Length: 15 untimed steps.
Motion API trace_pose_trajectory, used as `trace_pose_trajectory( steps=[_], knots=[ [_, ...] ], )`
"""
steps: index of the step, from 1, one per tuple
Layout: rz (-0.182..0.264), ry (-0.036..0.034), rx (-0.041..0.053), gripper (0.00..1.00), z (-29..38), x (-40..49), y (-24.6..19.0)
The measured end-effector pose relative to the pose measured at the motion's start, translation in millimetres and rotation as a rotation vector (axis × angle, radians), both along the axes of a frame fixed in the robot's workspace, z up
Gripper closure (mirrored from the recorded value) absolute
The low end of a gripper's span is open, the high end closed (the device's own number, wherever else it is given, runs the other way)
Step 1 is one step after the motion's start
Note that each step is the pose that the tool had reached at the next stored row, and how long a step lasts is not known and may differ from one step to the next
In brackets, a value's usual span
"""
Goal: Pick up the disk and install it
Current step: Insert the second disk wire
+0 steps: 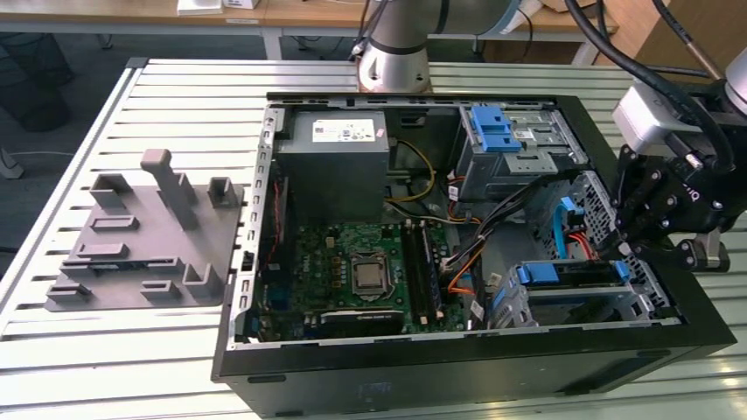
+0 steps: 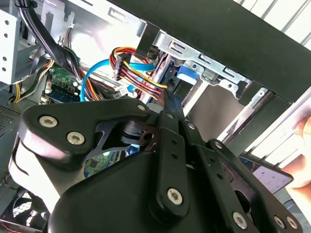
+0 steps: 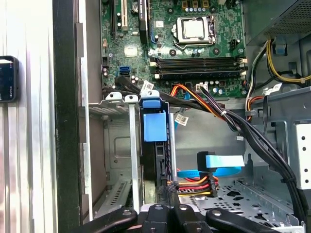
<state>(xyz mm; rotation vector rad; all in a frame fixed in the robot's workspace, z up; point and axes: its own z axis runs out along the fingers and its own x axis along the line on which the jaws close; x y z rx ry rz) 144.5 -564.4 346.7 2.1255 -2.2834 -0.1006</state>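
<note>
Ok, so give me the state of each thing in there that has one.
computer case: open, side panel off.
disk: in its blue bracket, sitting on edge in the drive cage.
processor socket: bare, no cooler on it.
end effector: level with the case's top rim, at the disk's cage.

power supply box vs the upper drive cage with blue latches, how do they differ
The power supply box is a closed grey block bearing a white sticker; the drive cage is open perforated metal topped by blue plastic latches. The box sits toward the exterior view's left, the cage toward its right. Both stand at the case's far end.
</note>
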Motion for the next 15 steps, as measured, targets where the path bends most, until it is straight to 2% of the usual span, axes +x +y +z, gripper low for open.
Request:
trace_pose_trajectory(
  steps=[5, 11, 15],
  knots=[
    [0.0, 0.0, 0.0, 0.89, 0.0, -9.2, 0.0],
    [0.0, 0.0, -0.0003, 0.89, 0.6, -10.0, 0.0],
    [0.0, 0.0, 0.0001, 0.89, 10.7, -10.0, 0.1]
  ],
)
